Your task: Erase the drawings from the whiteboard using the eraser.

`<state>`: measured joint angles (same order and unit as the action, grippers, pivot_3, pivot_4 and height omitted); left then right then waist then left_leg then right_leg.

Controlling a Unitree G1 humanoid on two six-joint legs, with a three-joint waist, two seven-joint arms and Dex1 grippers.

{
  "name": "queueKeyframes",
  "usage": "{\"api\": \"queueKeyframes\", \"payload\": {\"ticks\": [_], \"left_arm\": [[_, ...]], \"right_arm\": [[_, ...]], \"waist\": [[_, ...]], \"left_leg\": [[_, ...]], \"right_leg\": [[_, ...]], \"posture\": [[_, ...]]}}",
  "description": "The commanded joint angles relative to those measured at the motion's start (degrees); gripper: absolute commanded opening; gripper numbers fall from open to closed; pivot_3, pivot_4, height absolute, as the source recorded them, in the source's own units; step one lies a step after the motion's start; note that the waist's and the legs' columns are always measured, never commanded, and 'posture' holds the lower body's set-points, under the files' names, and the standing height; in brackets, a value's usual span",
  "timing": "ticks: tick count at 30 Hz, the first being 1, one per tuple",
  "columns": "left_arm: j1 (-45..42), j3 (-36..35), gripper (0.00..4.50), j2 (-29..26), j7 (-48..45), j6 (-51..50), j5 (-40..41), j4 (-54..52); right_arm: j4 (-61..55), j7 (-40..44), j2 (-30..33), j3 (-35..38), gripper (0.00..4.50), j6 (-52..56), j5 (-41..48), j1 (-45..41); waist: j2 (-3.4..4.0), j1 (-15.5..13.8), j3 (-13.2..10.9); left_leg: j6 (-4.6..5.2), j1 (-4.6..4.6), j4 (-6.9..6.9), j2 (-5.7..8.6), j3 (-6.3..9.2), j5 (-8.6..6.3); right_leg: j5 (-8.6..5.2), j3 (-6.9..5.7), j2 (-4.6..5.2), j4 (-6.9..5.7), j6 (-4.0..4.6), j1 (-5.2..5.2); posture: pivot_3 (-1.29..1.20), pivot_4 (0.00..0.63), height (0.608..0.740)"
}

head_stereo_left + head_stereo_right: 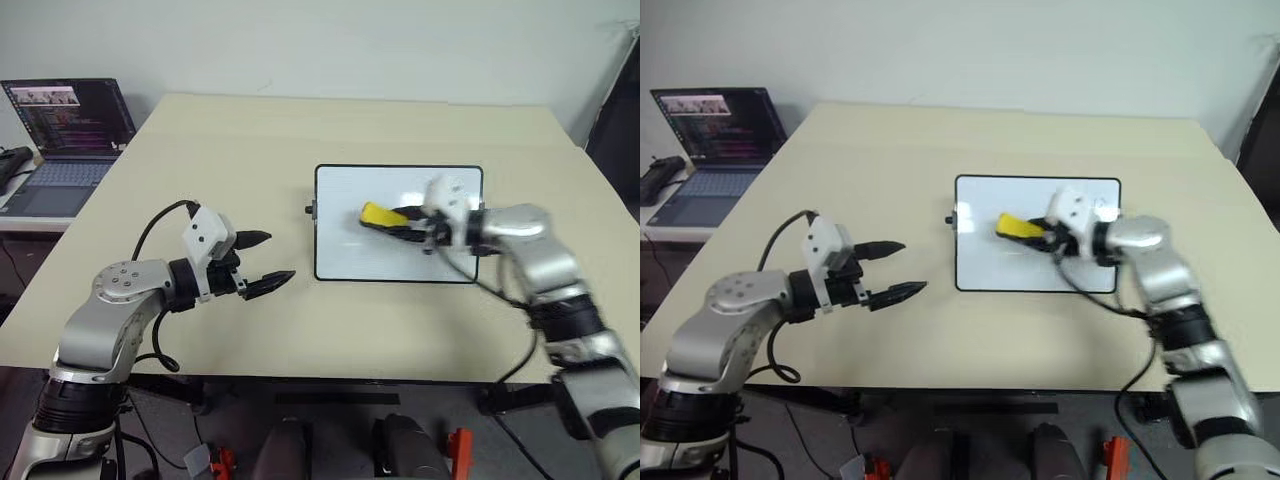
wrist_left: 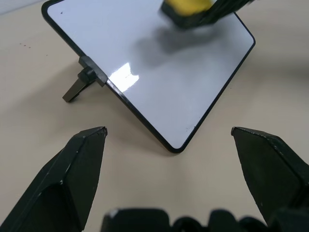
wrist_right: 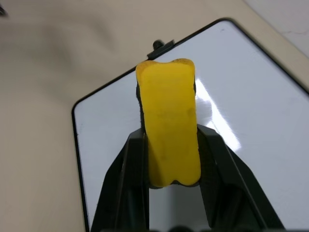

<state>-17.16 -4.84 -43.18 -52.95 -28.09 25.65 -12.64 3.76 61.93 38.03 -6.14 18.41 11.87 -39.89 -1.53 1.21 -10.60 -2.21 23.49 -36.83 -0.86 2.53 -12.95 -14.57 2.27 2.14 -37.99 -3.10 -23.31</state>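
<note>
Clamping the yellow eraser, the right gripper is holding it over the whiteboard propped up on the table; left gripper is hanging wide apart beside it.

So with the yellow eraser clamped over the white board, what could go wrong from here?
1. The right gripper pinches the yellow block eraser by its rear half only; wiping pressure could twist it loose.
2. The glossy black-framed whiteboard stands unheld on the beige table, the open left gripper apart from it, so strokes may slide it.
</note>
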Motion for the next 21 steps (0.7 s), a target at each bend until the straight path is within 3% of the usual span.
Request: {"api": "queueKeyframes", "payload": {"ticks": [1,9,21], "left_arm": [[-1.3,-2.2,4.5,-0.9,-0.1,0.6,0.8,-1.3],[-3.4,-1.9,4.5,-1.2,-1.2,1.0,0.3,0.4],[-6.0,-2.2,4.5,-1.9,-2.1,0.4,0.2,0.3]], "right_arm": [[-7.0,4.0,8.5,7.9,0.98,4.2,4.6,4.4],[-2.0,4.5,22.0,19.3,0.98,0.8,3.4,16.7],[2.4,3.3,23.5,21.9,0.98,-2.7,3.5,18.2]], "waist": [[0.0,-0.3,0.0],[0.04,0.5,0.0],[0.06,0.9,0.0]], "left_leg": [[-0.04,0.05,0.01,0.01,0.04,-0.07],[-0.01,0.02,-0.03,0.02,-0.18,-0.21],[-0.01,-0.19,-0.07,-0.01,-0.31,-0.21]], "right_leg": [[-0.07,-0.05,0.01,0.06,-0.01,0.0],[-0.14,0.11,0.02,0.11,-0.04,0.01],[-0.15,0.27,-0.05,0.03,-0.07,0.12]], "posture": [[0.0,0.15,0.74],[0.0,0.15,0.74],[0.0,0.15,0.74]]}}
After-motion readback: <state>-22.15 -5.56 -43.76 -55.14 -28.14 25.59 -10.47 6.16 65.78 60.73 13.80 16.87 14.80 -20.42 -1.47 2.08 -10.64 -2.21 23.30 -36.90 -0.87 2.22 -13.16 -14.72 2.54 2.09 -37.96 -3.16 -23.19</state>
